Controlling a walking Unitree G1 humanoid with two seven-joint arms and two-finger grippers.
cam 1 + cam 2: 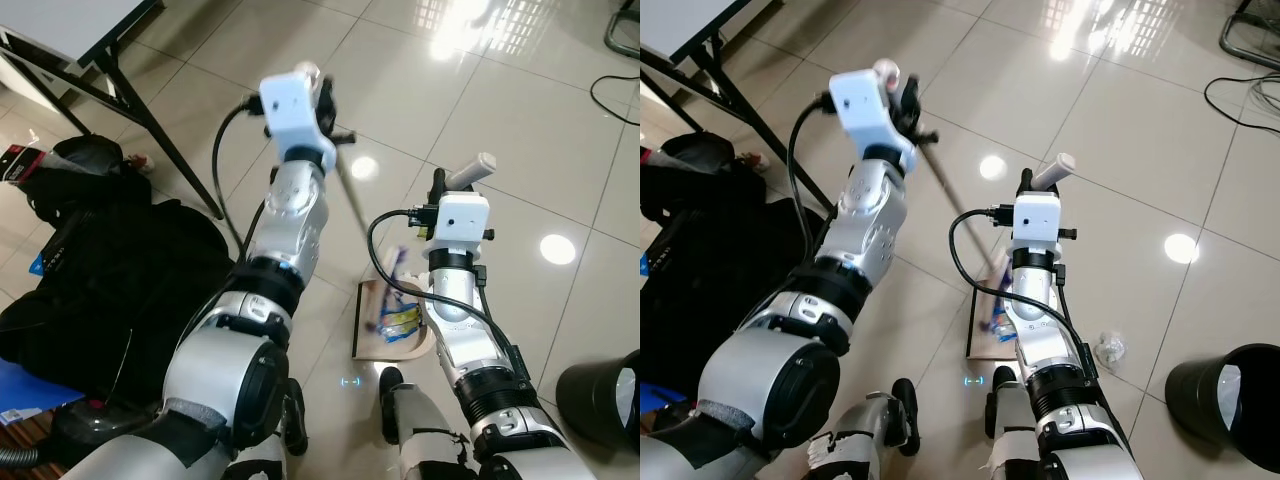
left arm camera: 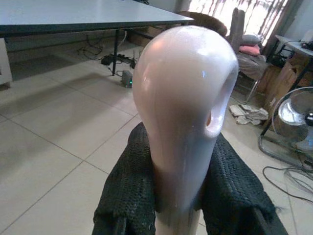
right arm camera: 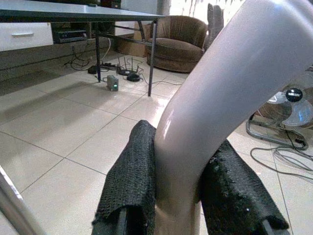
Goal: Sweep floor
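My left gripper (image 1: 325,105) is raised over the floor and shut on the top of a broom, a thin stick (image 1: 352,205) with a pale pink knob (image 2: 183,98) between the black fingers (image 2: 129,196). The stick slants down toward a beige dustpan (image 1: 372,325) resting on the tiles, which holds some blue and yellow wrappers (image 1: 400,318). My right gripper (image 1: 450,192) is shut on the dustpan's upright pale handle (image 3: 220,98), directly above the pan. A crumpled white paper (image 1: 1108,348) lies on the tiles just right of the dustpan.
A black bin (image 1: 1230,400) stands at the lower right. A pile of black bags (image 1: 100,280) fills the left side, beside the black legs of a table (image 1: 150,120). Cables (image 1: 615,100) lie at the far right. Open glossy tiles stretch ahead.
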